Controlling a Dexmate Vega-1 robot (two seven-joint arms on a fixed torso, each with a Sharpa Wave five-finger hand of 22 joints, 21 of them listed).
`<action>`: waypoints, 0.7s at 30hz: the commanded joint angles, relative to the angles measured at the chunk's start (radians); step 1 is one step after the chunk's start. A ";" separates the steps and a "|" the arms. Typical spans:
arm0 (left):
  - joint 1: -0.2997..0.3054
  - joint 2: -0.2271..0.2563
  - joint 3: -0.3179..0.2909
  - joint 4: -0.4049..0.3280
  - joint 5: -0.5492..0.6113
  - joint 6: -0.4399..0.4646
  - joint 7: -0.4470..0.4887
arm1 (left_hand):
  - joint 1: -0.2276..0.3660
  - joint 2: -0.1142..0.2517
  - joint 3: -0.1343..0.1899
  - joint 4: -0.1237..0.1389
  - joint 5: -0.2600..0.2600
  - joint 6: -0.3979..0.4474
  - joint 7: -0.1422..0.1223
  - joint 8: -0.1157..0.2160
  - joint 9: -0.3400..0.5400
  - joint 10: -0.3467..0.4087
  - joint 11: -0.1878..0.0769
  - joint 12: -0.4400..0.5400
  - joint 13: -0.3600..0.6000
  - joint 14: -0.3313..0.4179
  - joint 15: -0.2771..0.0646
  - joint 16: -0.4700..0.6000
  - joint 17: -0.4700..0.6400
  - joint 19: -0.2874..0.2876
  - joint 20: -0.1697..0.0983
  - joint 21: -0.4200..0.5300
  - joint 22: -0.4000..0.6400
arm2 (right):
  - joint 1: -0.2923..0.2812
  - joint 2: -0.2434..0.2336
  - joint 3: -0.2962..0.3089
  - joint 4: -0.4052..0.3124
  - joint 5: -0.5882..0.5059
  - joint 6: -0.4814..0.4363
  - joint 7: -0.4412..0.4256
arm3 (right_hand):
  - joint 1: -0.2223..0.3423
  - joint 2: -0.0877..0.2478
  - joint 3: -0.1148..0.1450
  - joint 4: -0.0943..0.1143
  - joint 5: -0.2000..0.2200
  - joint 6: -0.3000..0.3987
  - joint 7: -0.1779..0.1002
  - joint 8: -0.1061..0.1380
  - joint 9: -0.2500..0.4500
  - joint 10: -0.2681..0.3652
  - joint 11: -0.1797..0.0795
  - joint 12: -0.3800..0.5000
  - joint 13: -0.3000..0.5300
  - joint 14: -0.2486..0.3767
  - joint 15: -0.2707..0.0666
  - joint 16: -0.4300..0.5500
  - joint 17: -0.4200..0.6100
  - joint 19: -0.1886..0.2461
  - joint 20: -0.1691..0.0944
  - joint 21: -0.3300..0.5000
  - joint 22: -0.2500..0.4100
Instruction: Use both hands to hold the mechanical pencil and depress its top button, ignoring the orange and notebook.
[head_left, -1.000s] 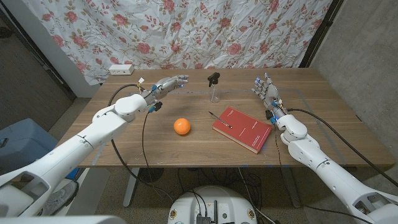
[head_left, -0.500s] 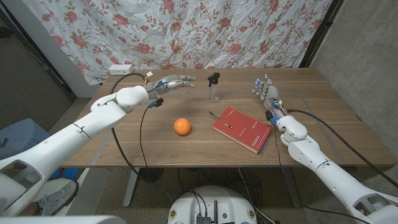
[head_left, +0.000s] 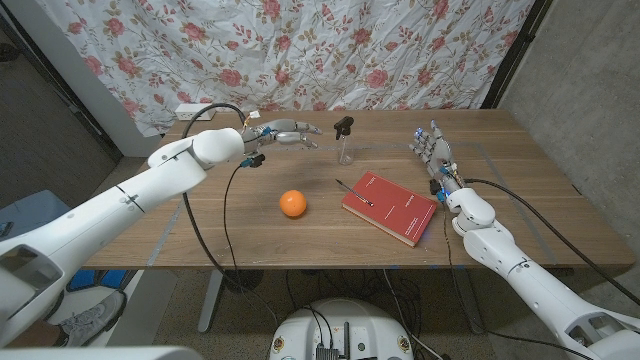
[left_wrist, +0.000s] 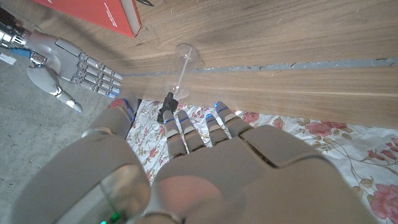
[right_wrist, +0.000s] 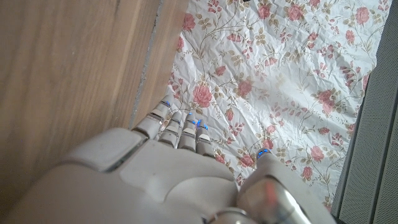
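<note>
A two-armed robot works at a wooden table (head_left: 250, 225) backed by a rose-printed cloth (head_left: 300, 50); its left hand (head_left: 283, 134) hangs over the far part of the table, fingers stretched out and slightly apart toward a clear spray bottle (head_left: 346, 142) that stands upright with its black top up, the fingertips near it but not touching, and nothing in the hand's grasp; the left wrist view shows the same hand (left_wrist: 186, 168) from behind, its fingers (left_wrist: 177, 134) extended toward the bottle (left_wrist: 177, 78) with a gap between; the right hand (head_left: 431, 152) stands on the table's right side, fingers straight and a little spread, holding nothing, well apart from the bottle; from its own wrist camera the right hand (right_wrist: 155, 174) appears with fingers (right_wrist: 180, 130) reaching past the table edge toward the cloth; an orange (head_left: 292, 203) sits near the table's middle, left of a red notebook (head_left: 391, 207) that lies flat with a thin dark pen (head_left: 354, 191) resting across its near-left corner; a white power strip (head_left: 194, 112) lies at the table's far left corner.
</note>
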 joint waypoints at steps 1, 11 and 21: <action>-0.046 0.004 0.059 -0.079 0.191 0.075 -0.060 | 0.019 -0.002 -0.006 0.001 0.005 0.014 -0.001 0.007 0.006 0.015 -0.001 -0.001 0.003 0.014 -0.131 0.001 0.005 0.006 -0.042 0.001 0.003 | 0.018 0.015 0.001 0.050 0.014 0.017 0.030 | -0.003 -0.003 0.011 0.001 0.007 0.005 -0.006 0.003 0.003 0.005 -0.002 0.005 -0.001 0.005 -0.001 0.004 0.000 -0.001 -0.002 0.004 0.003; -0.092 -0.012 0.103 -0.098 0.322 0.103 -0.141 | 0.052 -0.016 -0.015 0.003 0.004 0.013 -0.004 0.001 0.006 0.015 -0.004 -0.010 0.003 0.000 -0.116 -0.004 0.005 0.001 -0.036 0.000 0.003 | 0.031 0.024 0.002 0.078 0.020 0.032 0.047 | -0.006 -0.002 0.012 0.001 0.008 0.007 -0.007 0.004 0.003 0.007 -0.005 0.006 -0.002 0.004 0.002 0.005 -0.005 -0.002 -0.001 0.005 0.003; -0.159 -0.052 0.156 -0.074 0.448 0.063 -0.250 | 0.079 -0.025 -0.023 0.004 0.004 0.009 -0.007 -0.006 0.007 0.015 -0.004 -0.014 0.003 0.013 -0.110 0.001 0.005 0.015 -0.043 0.005 0.004 | 0.022 0.026 0.006 0.083 0.029 0.039 0.052 | -0.009 -0.001 0.013 0.001 0.008 0.007 -0.009 0.004 0.003 0.005 -0.005 0.005 -0.002 0.003 0.007 0.006 -0.010 -0.004 0.004 0.005 0.003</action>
